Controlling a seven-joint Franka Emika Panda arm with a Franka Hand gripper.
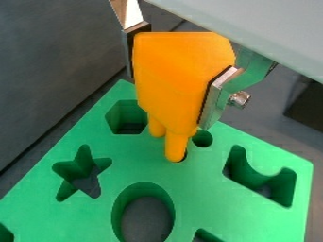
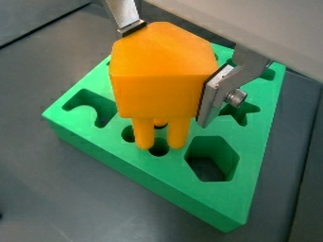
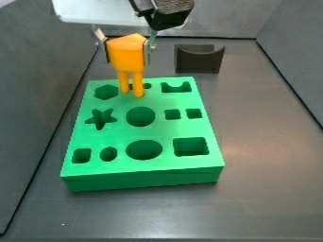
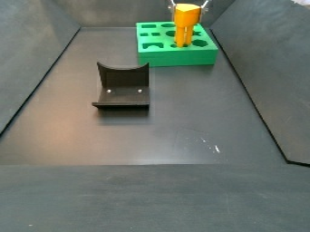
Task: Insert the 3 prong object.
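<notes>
1. In a side view, the green foam board point(image 3: 142, 132) is seen at frame centre on the dark floor, cut with shaped recesses: a star point(image 3: 102, 118), a round hole point(image 3: 140, 115), an oval point(image 3: 145, 149) and a rounded square point(image 3: 190, 146) among them.
2. The 3 prong object point(image 3: 127, 59) is seen upright in the upper left of that frame, above the board's far left part. Its prong tips are at a recess near the far edge; they do not sit in the holes.
3. The gripper point(image 3: 127, 40) is found directly above the board, closed on the orange body. Its silver fingers point(image 3: 100, 36) are pressed against opposite sides of the piece.
4. A dark grey block with a curved notch point(image 3: 199, 57) is noted in the upper right, beyond the board and apart from it.
5. In both wrist views the piece point(image 1: 180, 71) point(image 2: 157, 76) is seen clamped between the plates point(image 1: 220, 92) point(image 2: 225, 89), with the prongs out of line with the small holes in the board point(image 1: 240, 203) point(image 2: 89, 125).
6. In a side view, the board point(image 4: 177, 51) lies at upper centre, with the orange piece point(image 4: 184, 22) standing on it under the gripper point(image 4: 186, 6). The fixture point(image 4: 121, 86) stands left of centre, well apart.
</notes>
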